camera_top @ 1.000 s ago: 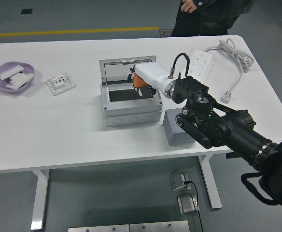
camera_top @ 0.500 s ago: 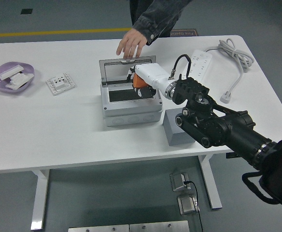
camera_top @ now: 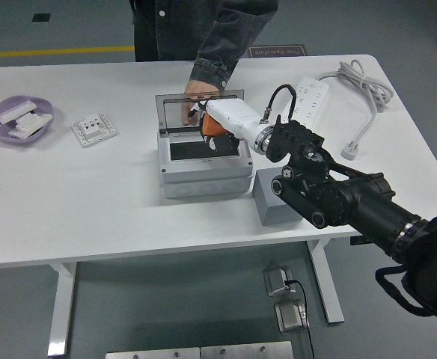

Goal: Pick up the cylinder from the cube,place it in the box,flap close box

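- You get bright, even light from overhead; the white table (camera_top: 91,202) reads clean with no harsh glare.
- Shadows are soft and short, darkest beneath the table.
- Focus holds throughout; the table's edges bow slightly, and the black arm (camera_top: 353,202) loses detail.

We see a white counter (camera_top: 91,194) carrying a grey box (camera_top: 203,168) near its middle. Left of the box lie a white socket plate (camera_top: 93,129) and, further left, a purple dish (camera_top: 18,120). Just right of the box sits a grey cube (camera_top: 272,203); behind it, a power strip (camera_top: 310,97) with cable.
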